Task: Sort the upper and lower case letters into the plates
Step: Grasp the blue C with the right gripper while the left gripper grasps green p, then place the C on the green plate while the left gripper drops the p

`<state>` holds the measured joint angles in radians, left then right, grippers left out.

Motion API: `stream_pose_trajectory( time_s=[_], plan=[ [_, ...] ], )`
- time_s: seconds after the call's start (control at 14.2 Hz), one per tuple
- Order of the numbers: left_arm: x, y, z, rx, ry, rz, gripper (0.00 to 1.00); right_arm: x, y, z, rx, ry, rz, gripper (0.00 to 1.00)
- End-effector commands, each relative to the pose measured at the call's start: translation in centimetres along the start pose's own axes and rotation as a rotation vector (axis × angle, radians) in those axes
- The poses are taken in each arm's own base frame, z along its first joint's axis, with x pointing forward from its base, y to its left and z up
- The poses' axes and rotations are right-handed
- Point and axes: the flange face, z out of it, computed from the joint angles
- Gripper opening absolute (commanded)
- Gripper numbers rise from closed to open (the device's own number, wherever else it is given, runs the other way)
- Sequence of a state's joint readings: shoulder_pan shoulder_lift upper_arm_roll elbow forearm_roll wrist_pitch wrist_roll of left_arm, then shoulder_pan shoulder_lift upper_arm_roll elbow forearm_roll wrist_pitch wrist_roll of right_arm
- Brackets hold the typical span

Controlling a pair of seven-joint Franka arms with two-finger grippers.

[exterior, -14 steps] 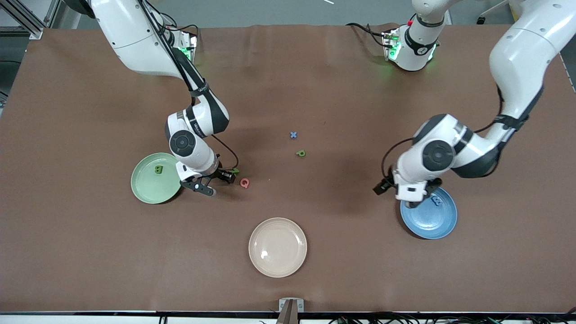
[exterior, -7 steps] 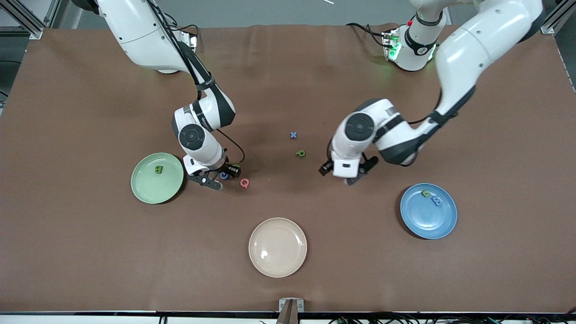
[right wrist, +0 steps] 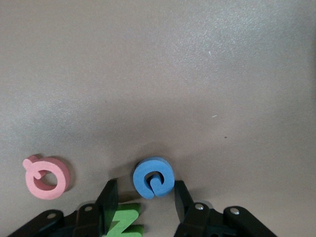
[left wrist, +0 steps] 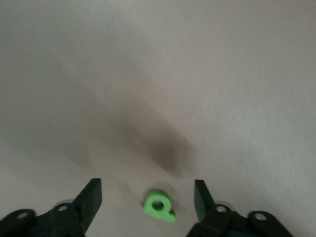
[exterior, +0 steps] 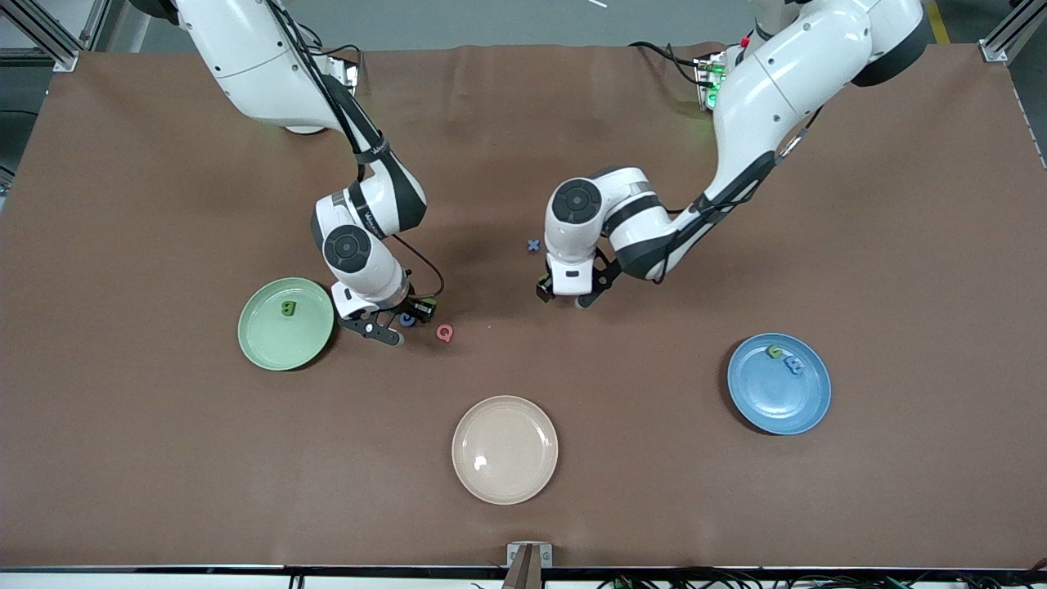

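Desk [exterior: 164,458] plain brown. Plates: pale green plate [exterior: 270,343], medium blue plate [exterior: 777,401], cream-beige plate [exterior: 505,449]. Letters: pink Q [exterior: 444,332], blue X [exterior: 533,245], bright green letter [left wrist: 159,206], blue round letter [right wrist: 153,177], green Z [right wrist: 123,222]. Arms white, black joints.

This is looking like a robotics lab rather than a home or shop. Two white arms are standing bolted at twelve o'clock on a wide table [exterior: 164,458] covered in brown matting, green indicator lights [exterior: 710,92] are glowing at one base, aluminium framing [exterior: 49,37] is showing at ten o'clock, and cables [exterior: 671,582] are trailing along the six o'clock edge.
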<state>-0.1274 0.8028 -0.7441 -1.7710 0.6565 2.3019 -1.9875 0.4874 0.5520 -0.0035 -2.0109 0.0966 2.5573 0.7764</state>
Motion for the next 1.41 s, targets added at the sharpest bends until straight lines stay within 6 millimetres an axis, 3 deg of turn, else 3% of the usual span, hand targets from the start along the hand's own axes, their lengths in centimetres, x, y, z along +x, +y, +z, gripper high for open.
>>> stream_pose_trajectory(
  time_s=[0.0, 0.49, 0.64, 0.71, 0.78, 0.85, 0.99, 1.2, 1.34],
  plan=[
    [-0.6, 0.4, 0.4, -0.018, -0.011, -0.014, 0.75, 0.6, 1.5, -0.2, -0.019, 0.006, -0.019, 0.52],
    [-2.0, 0.3, 2.1, -0.024, -0.011, 0.005, 0.70, 1.4, 1.9, -0.1, -0.019, 0.012, -0.014, 0.46],
    [-2.2, 0.3, 2.3, -0.020, -0.010, 0.010, 0.65, 1.3, 1.8, 0.0, -0.021, 0.007, -0.012, 0.31],
    [-2.3, 0.3, 2.3, -0.020, -0.010, 0.011, 0.62, 1.3, 1.8, -0.1, -0.023, 0.007, -0.014, 0.18],
    [-2.2, 0.3, 2.4, -0.019, -0.011, 0.013, 0.55, 1.4, 1.9, -0.1, -0.023, 0.007, -0.011, 0.05],
    [-2.2, 0.3, 2.4, -0.019, -0.011, 0.014, 0.47, 1.6, 1.9, -0.3, -0.020, 0.010, -0.014, 0.01],
    [-2.2, 0.3, 2.3, -0.019, -0.011, 0.021, 0.26, 3.9, 3.2, -1.5, -0.017, 0.031, -0.018, 0.00],
    [-1.9, 0.2, 2.6, -0.011, -0.020, 0.008, 0.17, 8.7, 6.2, -5.3, -0.040, -0.015, -0.077, 0.00],
    [-0.9, 0.4, 2.0, -0.020, -0.014, -0.003, 0.02, 11.5, 8.7, -7.7, -0.061, -0.073, -0.133, 0.00]
  ],
)
